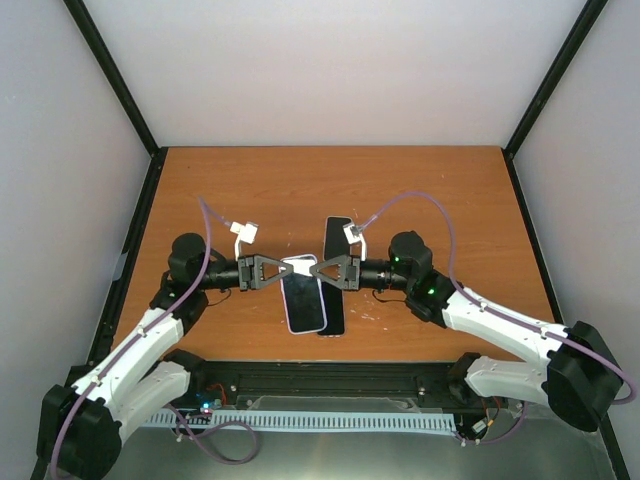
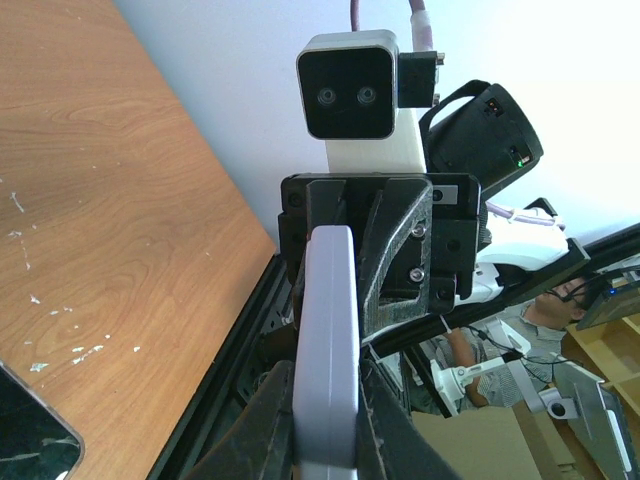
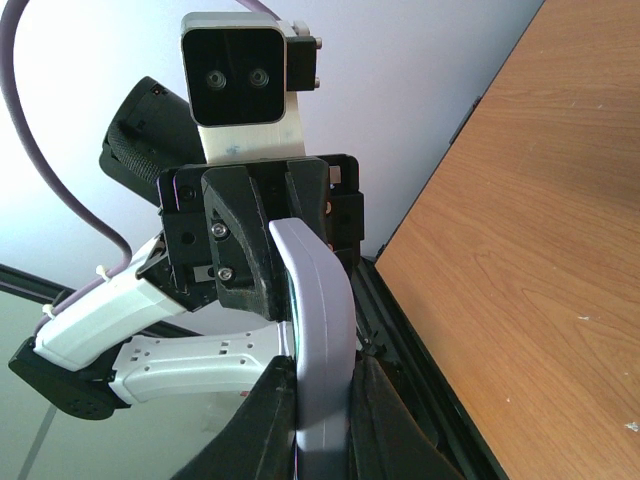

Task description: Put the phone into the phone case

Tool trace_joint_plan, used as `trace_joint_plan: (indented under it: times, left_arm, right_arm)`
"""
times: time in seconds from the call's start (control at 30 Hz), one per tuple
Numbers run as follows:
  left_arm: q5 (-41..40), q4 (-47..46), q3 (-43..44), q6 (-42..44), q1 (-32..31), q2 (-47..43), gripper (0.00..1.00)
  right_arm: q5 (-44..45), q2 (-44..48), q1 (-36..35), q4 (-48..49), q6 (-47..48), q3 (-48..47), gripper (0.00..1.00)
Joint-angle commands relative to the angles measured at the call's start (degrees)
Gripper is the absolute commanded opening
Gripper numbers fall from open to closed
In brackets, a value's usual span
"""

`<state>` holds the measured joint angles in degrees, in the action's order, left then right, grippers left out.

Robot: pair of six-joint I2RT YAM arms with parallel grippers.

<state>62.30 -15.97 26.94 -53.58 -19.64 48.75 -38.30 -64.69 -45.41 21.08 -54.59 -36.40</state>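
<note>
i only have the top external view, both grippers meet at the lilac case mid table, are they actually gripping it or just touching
observer: gripping. In the left wrist view the left gripper has a finger pressed on each face of the phone case, seen edge-on.
operator: and the right one
observer: same in the right wrist view: the right gripper is shut on the case's thin rim, from the opposite side.
operator: is the phone caught in there too
observer: yes. The left wrist view shows a dark glossy corner, apparently another device, lying flat on the table, clear of the fingers.
</note>
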Motion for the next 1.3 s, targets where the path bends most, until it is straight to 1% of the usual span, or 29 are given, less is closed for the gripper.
trace_joint_plan:
  times: [0.0, 0.07, 0.1, 0.2, 0.33, 0.4, 0.47, 0.53, 0.7, 0.8, 0.9, 0.93, 1.03, 1.07, 1.17, 1.23, 1.27]
  left_arm:
    - [-2.57, -1.26, 0.79, 1.28, -0.14, -0.63, 0.00]
    - [-2.86, -0.75, 0.99, 1.57, -0.14, -0.72, 0.00]
    - [-2.89, -0.81, 1.07, 1.38, -0.14, -0.78, 0.00]
    - [-3.36, -2.19, 1.29, 0.03, -0.14, -1.03, 0.00]
    - [-3.81, -6.80, 1.10, -3.73, -0.13, -1.19, 0.00]
    - [-4.74, -7.68, 1.31, -4.61, -0.14, -1.16, 0.00]
    - [-5.72, -8.35, 1.38, -5.00, -0.14, -1.03, 0.00]
    - [-6.38, -9.20, 1.41, -5.47, -0.14, -0.90, 0.00]
    - [-8.69, -8.72, 1.70, -4.77, -0.13, -0.98, 0.00]
    - [-10.76, -6.41, 1.88, -3.36, -0.14, -1.36, 0.00]
    - [-11.94, -4.39, 1.98, -2.02, -0.14, -1.19, 0.00]
    - [-12.35, -2.63, 2.64, -0.97, -0.14, -1.08, 0.00]
    - [-14.17, 3.69, 4.61, 3.98, -0.11, -0.95, 0.00]
    - [-14.75, 5.25, 5.06, 5.21, -0.13, -0.97, 0.00]
    - [-15.18, 7.19, 5.82, 6.42, -0.14, -0.83, 0.00]
    - [-13.10, 5.62, 5.58, 5.41, -0.14, -0.45, 0.00]
    - [-11.63, 4.24, 5.17, 4.41, -0.14, -0.20, 0.00]
  right_arm:
    - [0.00, 1.46, -0.16, 0.91, -0.13, -0.05, 0.03]
    - [0.14, 1.61, -0.21, 0.40, 0.00, -0.03, 0.03]
    - [0.26, 1.74, -0.21, 0.15, 0.01, 0.04, 0.06]
    - [0.28, 2.10, -0.21, -0.27, -0.31, 0.82, 0.21]
    - [-0.63, 2.35, -0.26, 1.98, -2.44, 4.08, 0.40]
    - [-0.89, 2.68, -0.49, 3.42, -3.76, 5.88, 0.48]
    - [-0.81, 2.89, -1.29, 3.82, -4.25, 7.20, 0.53]
    - [-0.75, 2.90, -2.16, 3.54, -4.06, 7.76, 0.54]
    - [-0.59, 4.16, -3.01, 4.58, -5.27, 10.18, 0.49]
    - [-0.19, 5.40, -3.00, 4.66, -5.67, 10.88, 0.42]
    - [0.66, 6.62, -3.02, 3.20, -5.73, 10.79, 0.25]
    - [0.95, 7.04, -3.01, 2.77, -5.78, 10.70, 0.18]
    - [1.86, 8.07, -2.98, 1.16, -6.70, 10.44, 0.05]
    - [2.22, 8.17, -3.01, 0.67, -7.13, 10.41, 0.03]
    - [2.49, 7.97, -3.02, 0.76, -8.34, 10.60, 0.03]
    - [2.73, 7.68, -3.02, 0.73, -8.67, 10.77, 0.03]
    - [2.89, 7.79, -3.02, 0.62, -8.61, 10.85, 0.05]
